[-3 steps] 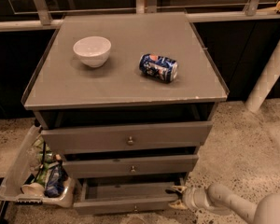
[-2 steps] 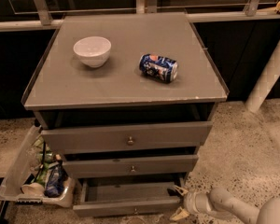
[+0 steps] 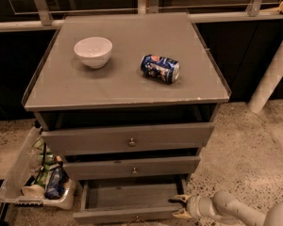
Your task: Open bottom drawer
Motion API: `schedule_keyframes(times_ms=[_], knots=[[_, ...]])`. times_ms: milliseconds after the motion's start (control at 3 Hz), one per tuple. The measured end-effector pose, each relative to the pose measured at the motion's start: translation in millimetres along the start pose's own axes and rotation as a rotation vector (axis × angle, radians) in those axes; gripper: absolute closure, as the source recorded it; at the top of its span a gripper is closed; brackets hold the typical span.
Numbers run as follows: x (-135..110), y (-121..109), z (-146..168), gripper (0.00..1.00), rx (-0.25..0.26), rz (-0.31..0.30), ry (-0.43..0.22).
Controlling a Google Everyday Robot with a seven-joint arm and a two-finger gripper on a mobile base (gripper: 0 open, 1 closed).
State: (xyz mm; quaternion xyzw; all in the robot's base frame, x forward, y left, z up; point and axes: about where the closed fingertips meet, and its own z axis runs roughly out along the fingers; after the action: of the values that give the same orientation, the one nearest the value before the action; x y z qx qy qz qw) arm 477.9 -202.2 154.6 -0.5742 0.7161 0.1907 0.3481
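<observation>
No text is showing legibly: the blue can (image 3: 160, 68), lying at centre right, is carrying only blurred print; the gripper (image 3: 176, 207) is sitting at lower right beside the bottom drawer (image 3: 118, 216)

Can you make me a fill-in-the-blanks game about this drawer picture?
The bottom drawer is ____, not shut.
The gripper is at that drawer's ____ front corner.
On the cabinet top, a can lies on its side beside a ____ bowl.
Missing words: open; right; white.
</observation>
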Motion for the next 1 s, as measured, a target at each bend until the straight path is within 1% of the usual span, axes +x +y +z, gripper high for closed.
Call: schedule_keyframes(times_ms=[333, 667, 1000], knots=[[-2.8, -0.5, -2.6, 0.85, 0.000, 0.000, 0.000], [1.5, 9.9, -9.9, 1.00, -0.005, -0.007, 0.003], [-1.0, 9.4, -11.5, 1.00, -0.005, -0.007, 0.003]])
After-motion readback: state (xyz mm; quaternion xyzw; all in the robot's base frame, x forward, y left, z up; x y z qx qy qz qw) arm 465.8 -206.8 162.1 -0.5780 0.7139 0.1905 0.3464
